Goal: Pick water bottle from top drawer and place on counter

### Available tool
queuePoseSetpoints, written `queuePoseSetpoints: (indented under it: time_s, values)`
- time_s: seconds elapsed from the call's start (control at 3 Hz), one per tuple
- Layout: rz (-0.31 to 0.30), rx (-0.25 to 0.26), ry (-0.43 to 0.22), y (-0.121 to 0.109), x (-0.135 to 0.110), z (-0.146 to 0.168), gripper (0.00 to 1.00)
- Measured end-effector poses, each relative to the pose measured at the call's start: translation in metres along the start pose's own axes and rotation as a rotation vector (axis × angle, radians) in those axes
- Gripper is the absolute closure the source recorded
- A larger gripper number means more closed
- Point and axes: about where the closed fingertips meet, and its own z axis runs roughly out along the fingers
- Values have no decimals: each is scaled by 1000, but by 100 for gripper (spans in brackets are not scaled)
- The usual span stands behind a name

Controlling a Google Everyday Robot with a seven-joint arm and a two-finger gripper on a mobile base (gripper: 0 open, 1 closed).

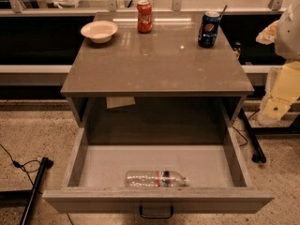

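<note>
The water bottle (pixel 156 178) lies on its side on the pale floor of the open top drawer (pixel 75 161), close to the drawer's front wall, with its cap pointing right. The drawer is pulled fully out, and its dark handle (pixel 156 213) shows at the front. The counter (pixel 159 62) is the glossy grey-brown top above the drawer. My gripper (pixel 276 108) hangs at the right edge of the view, beside the counter's right side. It is above and to the right of the drawer, far from the bottle.
On the counter's back edge stand a white bowl (pixel 99 31), a red soda can (pixel 144 16) and a dark blue soda can (pixel 208 29). A black stand leg (pixel 35 186) lies on the floor at left, and another (pixel 251 137) at right.
</note>
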Motion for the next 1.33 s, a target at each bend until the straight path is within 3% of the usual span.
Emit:
queuePoseSetpoints:
  time_s: [0.67,1.0,1.33]
  values:
    - [-5,-20,-24,-2,-6,12,0]
    - [12,-68,-62,2,-14,66,0]
    - [1,-49,-58,20,-29,123,0]
